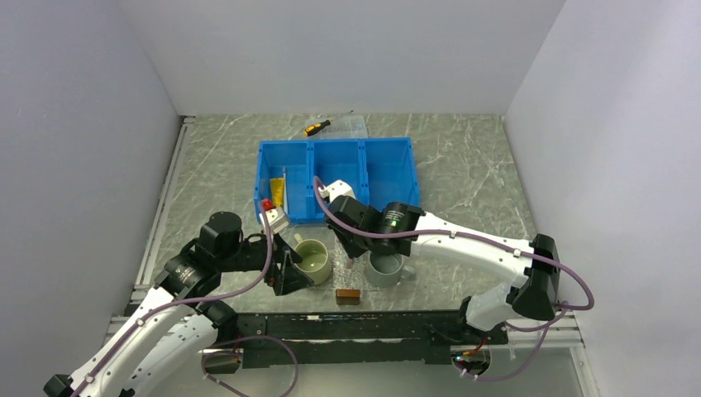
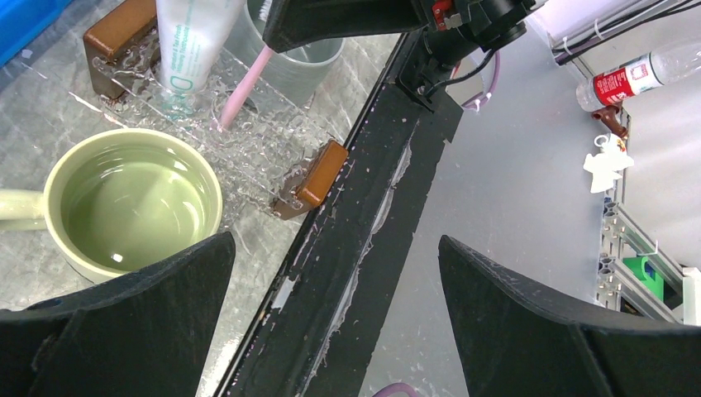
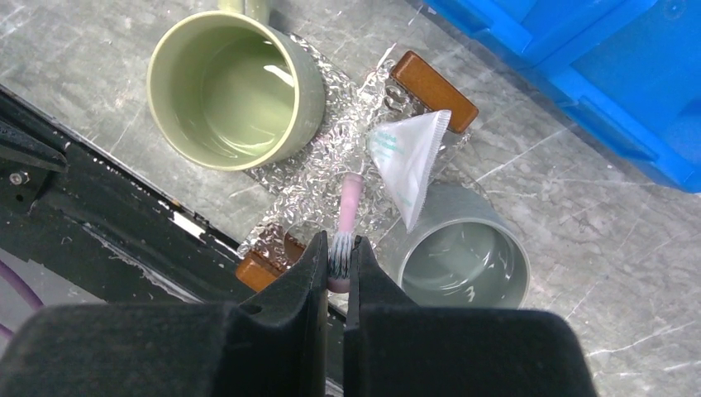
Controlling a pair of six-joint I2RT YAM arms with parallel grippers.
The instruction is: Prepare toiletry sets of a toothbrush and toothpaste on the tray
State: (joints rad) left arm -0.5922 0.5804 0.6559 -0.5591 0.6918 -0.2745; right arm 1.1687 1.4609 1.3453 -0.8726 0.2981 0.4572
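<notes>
The thin pale-pink toothbrush (image 3: 348, 203) was held by its bristled head between the nearly shut jaws of the right gripper (image 3: 339, 248). Its handle was slanted down onto the small clear tray with brown wooden end blocks (image 3: 318, 165). The flat white toothpaste tube (image 3: 411, 161) was already standing on that tray beside the brush. Placing the brush was judged to be the step in hand; releasing it would be called for next. The left gripper (image 2: 335, 244) was spread wide near the tray, holding nothing.

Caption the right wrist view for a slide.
Right gripper holds the toothbrush by its bristle end over the tray, beside the toothpaste.
</notes>
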